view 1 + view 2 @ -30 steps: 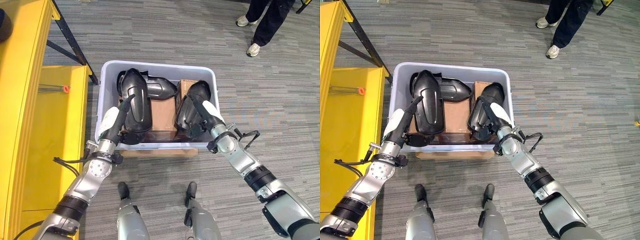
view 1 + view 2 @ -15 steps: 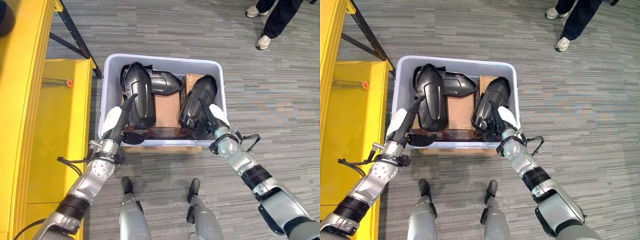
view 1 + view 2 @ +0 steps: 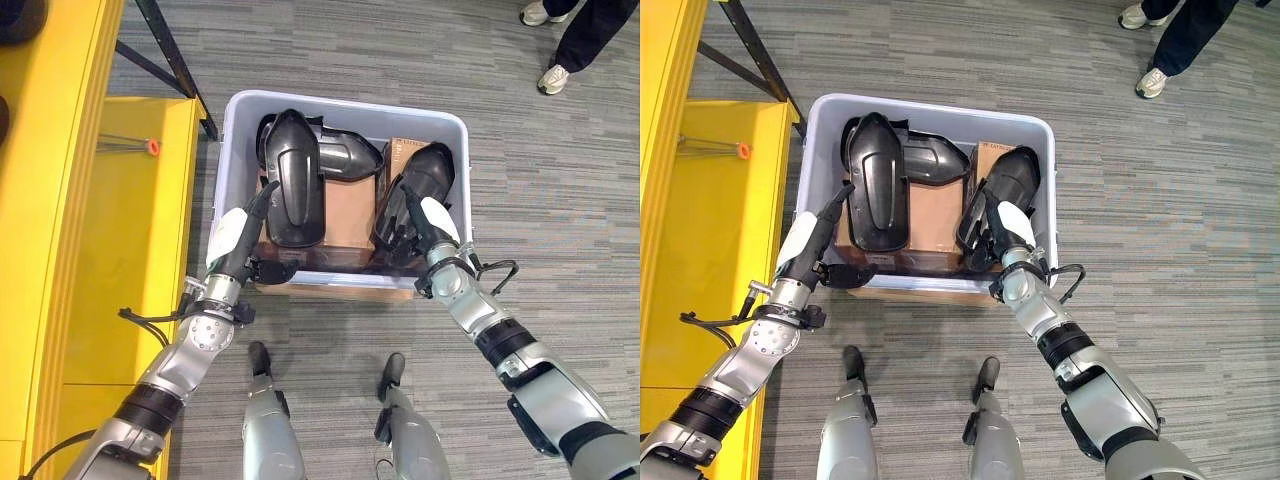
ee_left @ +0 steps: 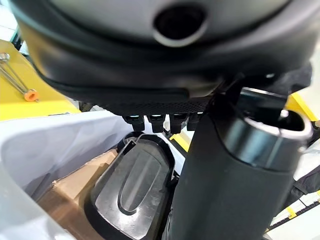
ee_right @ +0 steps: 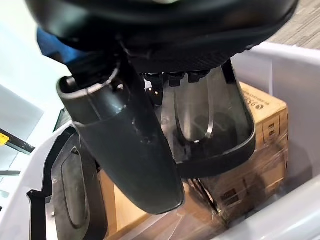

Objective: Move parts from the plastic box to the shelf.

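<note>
Silver-grey arms; dark left hand (image 3: 243, 243) and right hand (image 3: 420, 222), white covers on their backs.

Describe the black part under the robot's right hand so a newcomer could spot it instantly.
Find the pale plastic box on the grey carpet beside the yellow shelf. Inside, at its right end, a short rounded black part leans on a cardboard carton. Its neighbour, the long black part on the left, is longer and narrower.

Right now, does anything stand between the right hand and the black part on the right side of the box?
Nothing visible does: the right hand already lies against that black part inside the plastic box.
</note>
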You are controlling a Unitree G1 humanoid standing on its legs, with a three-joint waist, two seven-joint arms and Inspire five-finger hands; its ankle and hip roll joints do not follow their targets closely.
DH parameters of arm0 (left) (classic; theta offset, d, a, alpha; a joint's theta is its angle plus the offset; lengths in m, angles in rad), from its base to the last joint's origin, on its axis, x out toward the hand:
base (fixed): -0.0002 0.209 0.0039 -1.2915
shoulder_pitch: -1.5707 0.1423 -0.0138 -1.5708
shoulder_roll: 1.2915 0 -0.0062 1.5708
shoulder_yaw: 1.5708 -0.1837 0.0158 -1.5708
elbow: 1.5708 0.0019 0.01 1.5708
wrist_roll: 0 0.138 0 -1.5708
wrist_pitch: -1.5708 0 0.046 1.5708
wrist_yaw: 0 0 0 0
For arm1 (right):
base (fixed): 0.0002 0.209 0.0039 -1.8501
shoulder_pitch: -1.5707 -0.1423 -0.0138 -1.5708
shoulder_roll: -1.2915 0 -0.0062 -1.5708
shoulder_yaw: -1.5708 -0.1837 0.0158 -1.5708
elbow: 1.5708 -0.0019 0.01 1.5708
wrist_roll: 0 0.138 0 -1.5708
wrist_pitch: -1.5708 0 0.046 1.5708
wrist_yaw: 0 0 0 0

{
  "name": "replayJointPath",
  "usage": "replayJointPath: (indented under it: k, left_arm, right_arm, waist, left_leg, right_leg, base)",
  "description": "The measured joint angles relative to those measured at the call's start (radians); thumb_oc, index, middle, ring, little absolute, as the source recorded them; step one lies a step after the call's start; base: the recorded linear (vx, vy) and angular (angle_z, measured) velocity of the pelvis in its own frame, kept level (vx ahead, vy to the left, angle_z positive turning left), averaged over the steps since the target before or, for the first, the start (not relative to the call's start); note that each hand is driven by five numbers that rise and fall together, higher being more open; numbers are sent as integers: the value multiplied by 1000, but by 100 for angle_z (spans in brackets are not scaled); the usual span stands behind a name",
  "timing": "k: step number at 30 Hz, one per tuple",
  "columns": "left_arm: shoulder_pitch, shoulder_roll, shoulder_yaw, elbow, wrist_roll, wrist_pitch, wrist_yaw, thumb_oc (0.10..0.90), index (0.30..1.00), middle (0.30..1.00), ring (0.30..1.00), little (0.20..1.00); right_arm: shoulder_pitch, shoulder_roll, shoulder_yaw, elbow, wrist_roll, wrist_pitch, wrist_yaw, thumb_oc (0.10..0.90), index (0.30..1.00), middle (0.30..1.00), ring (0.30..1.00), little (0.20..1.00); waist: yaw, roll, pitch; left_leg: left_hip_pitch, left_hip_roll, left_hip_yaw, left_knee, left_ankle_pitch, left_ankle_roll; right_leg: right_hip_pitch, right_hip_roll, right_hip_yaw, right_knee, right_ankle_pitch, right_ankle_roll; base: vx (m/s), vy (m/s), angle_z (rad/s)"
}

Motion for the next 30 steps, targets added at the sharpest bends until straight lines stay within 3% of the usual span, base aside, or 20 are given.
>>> replayJointPath:
  k: [9,30]
  left_arm:
    - [-31,2,2,-1,-1,1,21,900,1000,1000,1000,1000]
    - [-59,1,1,-1,-38,5,48,900,1000,1000,1000,1000]
  right_arm:
    - [-68,10,-2,74,11,4,-31,900,1000,1000,1000,1000]
    - [-130,0,-14,120,9,5,-109,900,1000,1000,1000,1000]
  waist:
    - [21,-14,71]
    - [10,10,87]
  left_leg:
    - [-84,-8,-15,66,-19,15]
    - [-146,-20,-7,86,-22,24]
  right_leg:
    - [-62,-18,2,28,6,-2]
    - [-144,-36,29,55,7,-3]
  base:
    - [0,20,2]
    - [13,4,-1]
